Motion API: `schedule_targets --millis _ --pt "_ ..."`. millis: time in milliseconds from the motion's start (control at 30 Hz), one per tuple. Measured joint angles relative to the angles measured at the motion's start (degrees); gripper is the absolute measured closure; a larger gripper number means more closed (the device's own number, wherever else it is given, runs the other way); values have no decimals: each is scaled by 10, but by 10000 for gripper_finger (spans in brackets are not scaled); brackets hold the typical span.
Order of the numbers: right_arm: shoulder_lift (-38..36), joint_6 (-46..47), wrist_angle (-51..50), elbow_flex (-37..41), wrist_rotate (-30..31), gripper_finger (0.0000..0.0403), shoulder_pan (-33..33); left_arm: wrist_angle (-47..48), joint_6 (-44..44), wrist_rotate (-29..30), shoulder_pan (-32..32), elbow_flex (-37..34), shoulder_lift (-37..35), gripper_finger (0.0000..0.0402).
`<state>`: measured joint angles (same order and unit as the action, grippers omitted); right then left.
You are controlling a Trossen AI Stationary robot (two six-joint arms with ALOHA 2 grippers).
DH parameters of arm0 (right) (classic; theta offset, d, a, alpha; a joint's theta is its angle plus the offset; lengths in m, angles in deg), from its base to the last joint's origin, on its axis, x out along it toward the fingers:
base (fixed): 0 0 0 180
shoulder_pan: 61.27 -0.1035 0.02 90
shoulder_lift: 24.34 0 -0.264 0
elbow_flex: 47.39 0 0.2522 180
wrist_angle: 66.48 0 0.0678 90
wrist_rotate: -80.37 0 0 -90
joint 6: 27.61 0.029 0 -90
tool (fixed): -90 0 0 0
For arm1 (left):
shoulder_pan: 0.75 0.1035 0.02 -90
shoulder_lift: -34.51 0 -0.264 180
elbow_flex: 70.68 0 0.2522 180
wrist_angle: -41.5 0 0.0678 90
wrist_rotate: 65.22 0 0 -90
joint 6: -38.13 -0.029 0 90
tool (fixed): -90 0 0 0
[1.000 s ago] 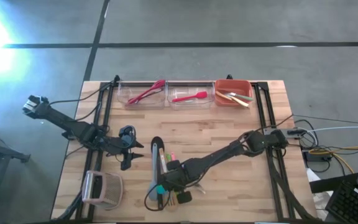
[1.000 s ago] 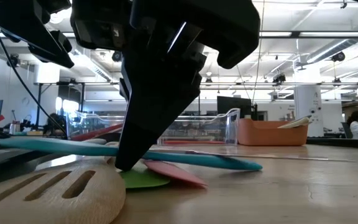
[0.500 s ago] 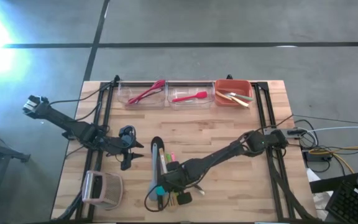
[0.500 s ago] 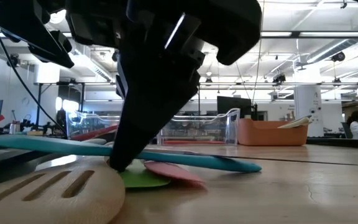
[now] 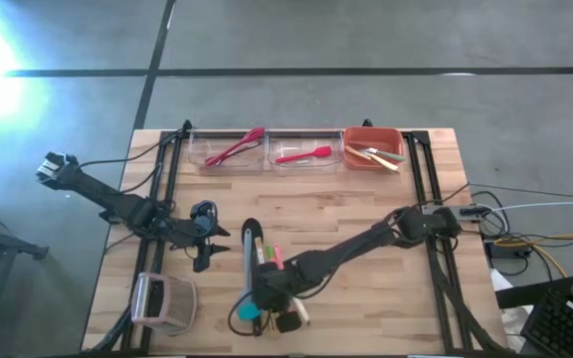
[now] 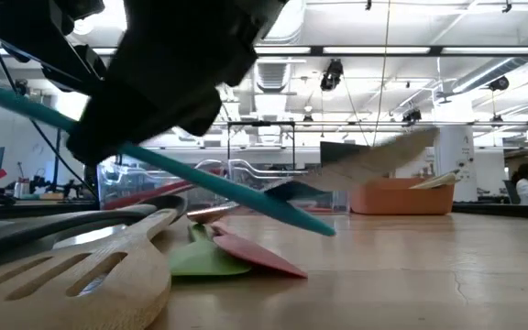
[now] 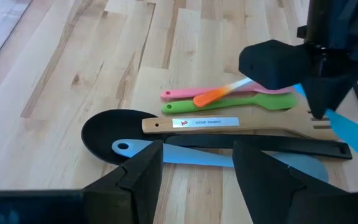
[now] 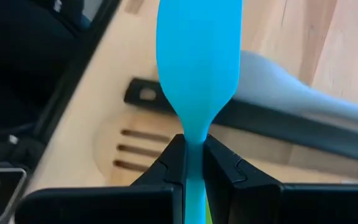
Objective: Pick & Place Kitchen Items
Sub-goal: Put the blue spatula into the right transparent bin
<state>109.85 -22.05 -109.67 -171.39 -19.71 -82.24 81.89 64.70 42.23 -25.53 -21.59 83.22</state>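
My right gripper [image 8: 196, 163] is shut on a teal spatula [image 6: 246, 192], held above a pile of utensils near the table's front edge. The pile holds a wooden slotted turner [image 7: 229, 124], a black spoon [image 7: 114, 134], a grey-blue spatula [image 7: 185, 152], and green [image 7: 229, 104], pink [image 7: 185, 93] and orange [image 7: 210, 96] spatulas. In the high view the right gripper [image 5: 265, 298] is over the pile's near end. My left gripper [image 7: 197, 180] stands open above the table, left of the pile [image 5: 207, 251], with nothing between its fingers. My right gripper pinches the teal spatula's narrow neck [image 8: 195, 140], just behind the blade, between its two fingers [image 8: 171, 163]. The fingers slant down from above. The spatula is tilted, its blade [image 8: 197, 62] raised past the fingertips and its handle end [image 6: 324, 227] low over the pile.
Along the far edge stand two clear bins [image 5: 229, 149] [image 5: 303, 151] with red utensils and an orange bin [image 5: 373, 149] with pale ones. A pinkish-white boxy object [image 5: 162, 298] sits at the near left. Bare wood lies between the pile and the bins.
My right gripper has risen and tipped. The teal spatula lay level on the pile; now its blade end is lifted and its handle end slants down. A pale utensil behind it shows blurred and raised in the low view.
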Motion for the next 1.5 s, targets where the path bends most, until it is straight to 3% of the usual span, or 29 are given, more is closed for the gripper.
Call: schedule_targets --millis 1133,1300,1500 --pt "1 -16 400 82 28 385 38 0 -2 0 0 0 0 205" --pt "1 -16 378 52 28 385 37 0 -2 0 0 0 0 205" --pt "-14 -29 167 -33 32 385 37 1 -3 0 0 0 0 205"
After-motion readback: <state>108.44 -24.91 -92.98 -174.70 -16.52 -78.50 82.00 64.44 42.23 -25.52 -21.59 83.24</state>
